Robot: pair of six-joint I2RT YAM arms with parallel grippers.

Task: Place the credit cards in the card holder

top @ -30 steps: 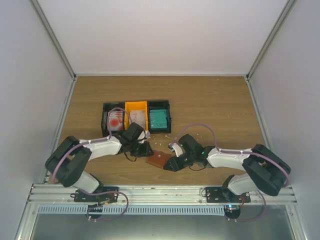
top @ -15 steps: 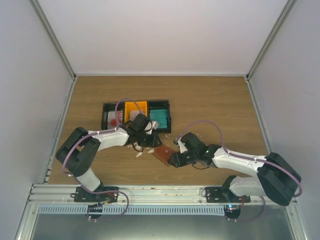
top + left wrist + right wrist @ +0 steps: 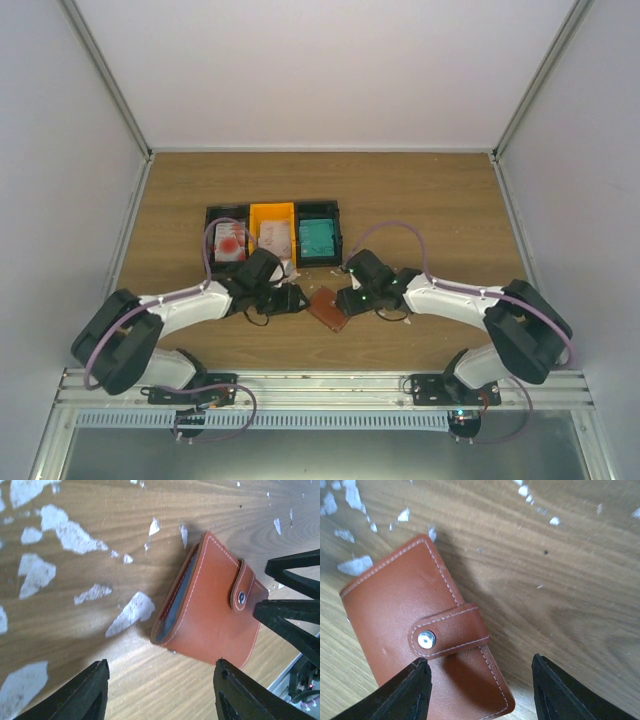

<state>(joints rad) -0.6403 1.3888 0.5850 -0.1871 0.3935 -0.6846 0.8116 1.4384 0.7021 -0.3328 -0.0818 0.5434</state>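
Lying flat on the table (image 3: 420, 200) between both claws, the card holder (image 3: 328, 307) is seen snapped shut. The left gripper (image 3: 160, 667) and right gripper (image 3: 480, 662) are spread open with nothing held, flanking it, presumably for unfastening. The credit cards (image 3: 318, 238) are seen in the bins (image 3: 273, 207) behind.

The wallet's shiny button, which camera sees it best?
The right wrist view: the button faces it, big and sharp. The left wrist view shows it smaller, at a slant. In the top view the card holder is a tiny brown patch, button barely visible.
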